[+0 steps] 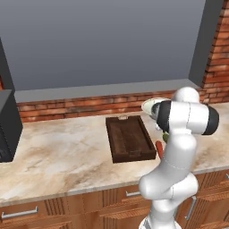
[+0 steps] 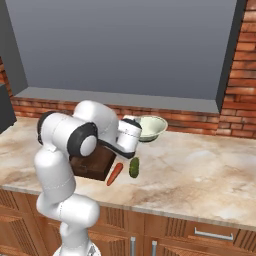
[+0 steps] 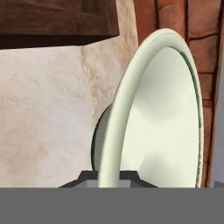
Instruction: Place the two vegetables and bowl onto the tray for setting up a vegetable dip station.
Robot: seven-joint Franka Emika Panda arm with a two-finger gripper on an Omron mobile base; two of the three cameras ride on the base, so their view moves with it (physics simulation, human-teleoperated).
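The pale greenish-white bowl point(image 2: 151, 127) sits at the back of the counter by the brick wall, to the right of the dark wooden tray point(image 1: 129, 138). My gripper point(image 3: 109, 177) is shut on the bowl's near rim point(image 3: 114, 131), one finger inside and one outside. In the hand view the bowl point(image 3: 166, 113) stands on edge, with a corner of the tray point(image 3: 57, 17) at the top left. The orange carrot point(image 2: 114, 174) and the dark green cucumber point(image 2: 134, 167) lie side by side on the counter, just right of the tray point(image 2: 92, 166). My arm hides part of the tray and the bowl.
A dark appliance point(image 1: 6, 125) stands at the counter's far left. A brick backsplash point(image 1: 80, 107) and a grey window ledge run behind the bowl. The marble counter point(image 2: 200, 170) stretches to the right of the vegetables, its front edge near them.
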